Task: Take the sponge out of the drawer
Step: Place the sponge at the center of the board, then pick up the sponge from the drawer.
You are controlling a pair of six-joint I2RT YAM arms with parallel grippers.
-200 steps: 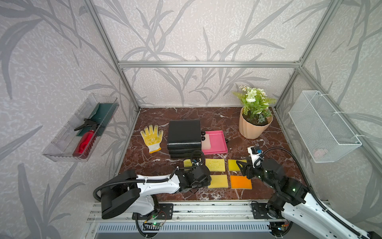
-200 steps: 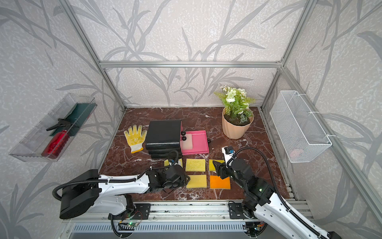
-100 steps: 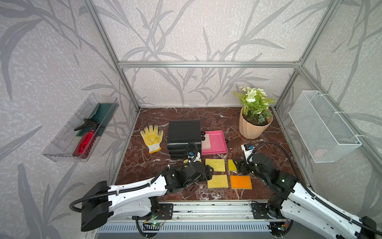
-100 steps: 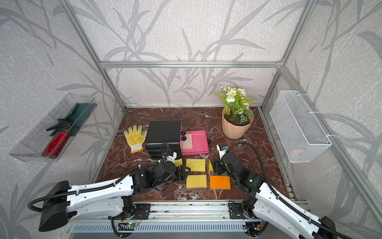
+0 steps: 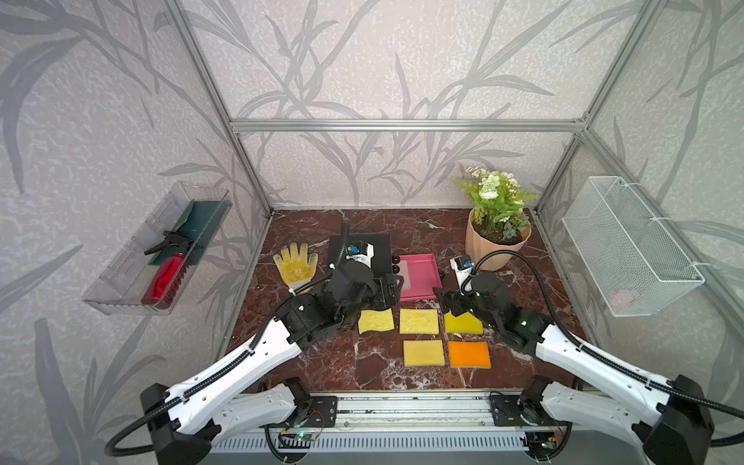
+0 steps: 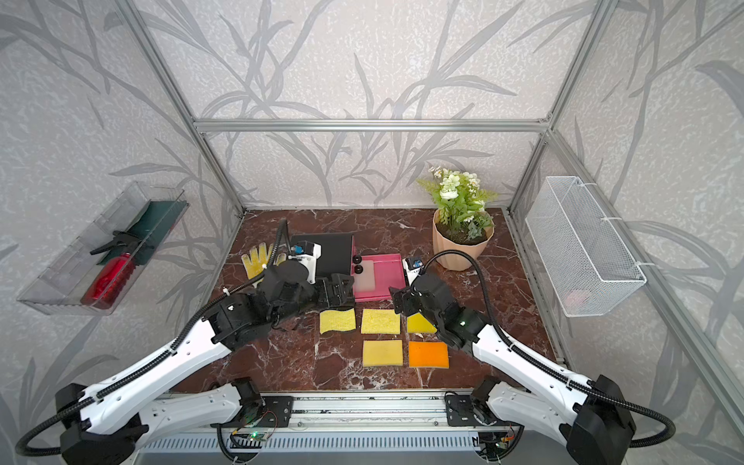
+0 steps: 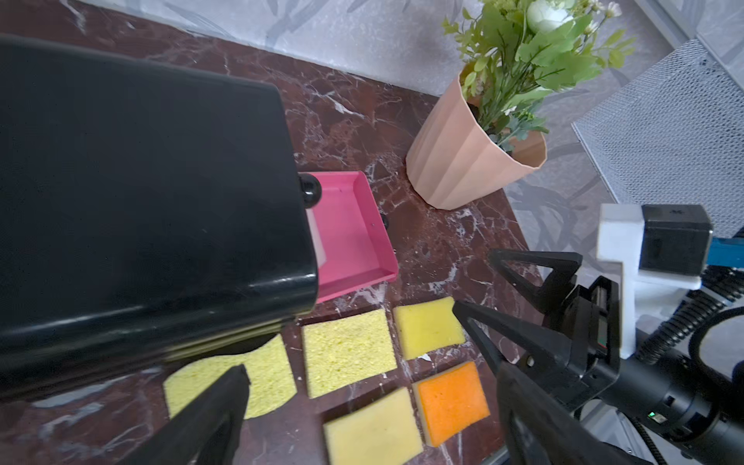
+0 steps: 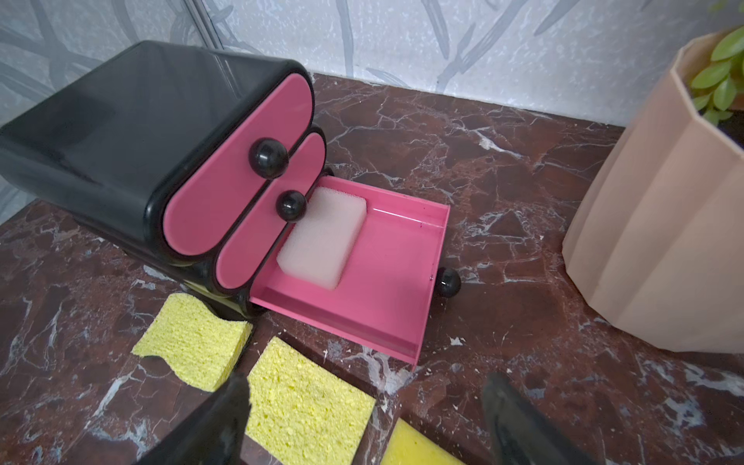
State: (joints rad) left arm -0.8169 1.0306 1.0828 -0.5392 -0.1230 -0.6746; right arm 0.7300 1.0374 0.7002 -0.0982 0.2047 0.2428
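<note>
A pale sponge (image 8: 322, 237) lies in the pulled-out pink bottom drawer (image 8: 386, 298) of the black drawer unit (image 8: 120, 120). In both top views the drawer (image 5: 422, 282) (image 6: 386, 282) juts out to the right of the unit (image 5: 380, 249). My right gripper (image 8: 364, 380) (image 5: 445, 300) is open and empty, just in front of the drawer's near right corner. My left gripper (image 7: 370, 374) (image 5: 392, 288) hangs open and empty at the unit's front corner, above a wavy yellow sponge (image 5: 375, 321).
Several yellow sponges (image 5: 418, 321) and an orange one (image 5: 470, 354) lie on the marble floor in front of the drawer. A potted plant (image 5: 497, 245) stands at the back right, a yellow glove (image 5: 296, 263) left of the unit. A wire basket (image 5: 628, 245) hangs on the right wall.
Both arms have reached further back, from above the floor sponges toward the drawer unit. The jaws of both grippers have spread wider.
</note>
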